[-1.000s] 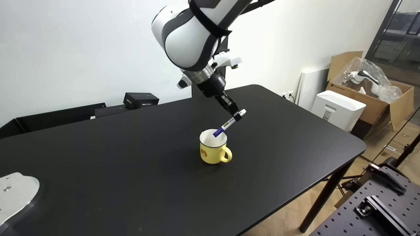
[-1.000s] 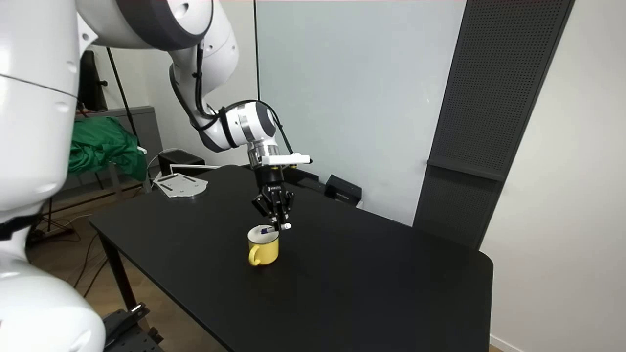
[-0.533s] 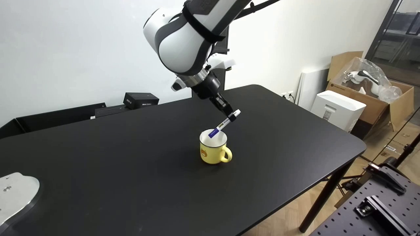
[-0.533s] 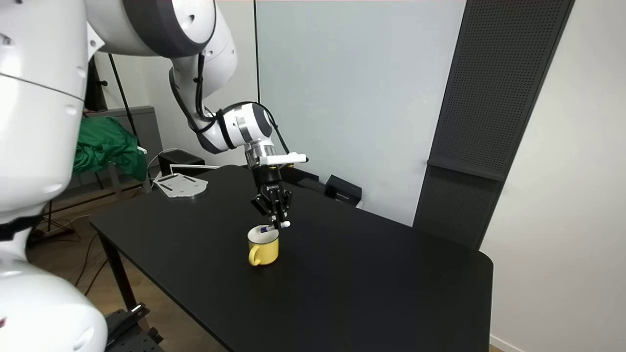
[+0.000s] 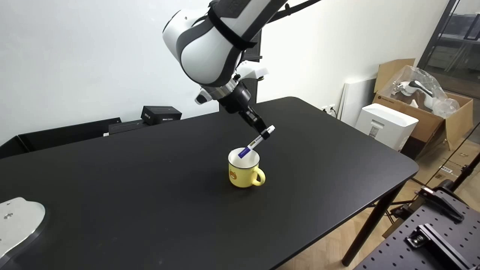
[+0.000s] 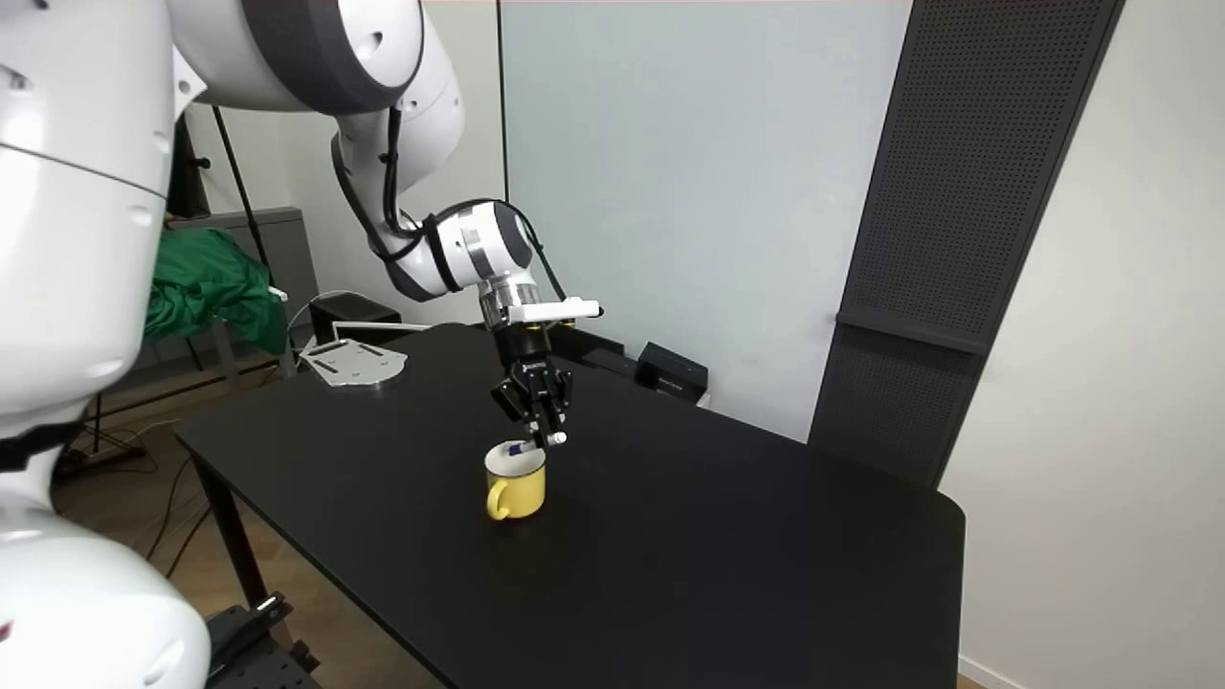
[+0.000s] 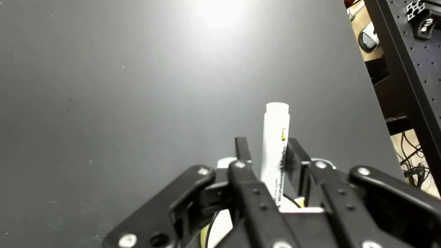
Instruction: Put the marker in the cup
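The yellow cup stands upright on the table with its white inside showing; it also shows in an exterior view and, partly hidden behind the fingers, in the wrist view. The slim white marker is tilted, with its blue cap end over or just inside the cup's mouth. It also shows in an exterior view and in the wrist view. My gripper is above the cup's rim with the marker between its fingers. In the wrist view a gap shows between the left finger and the marker.
The black table bears a pale metal plate at one end. Black boxes stand along the back by the wall. A perforated cart stands beyond the table's edge.
Over the last second my gripper and the marker have shifted a little, bringing the cap end farther over the cup's mouth. Little has changed in the last half second. The cup has not moved.
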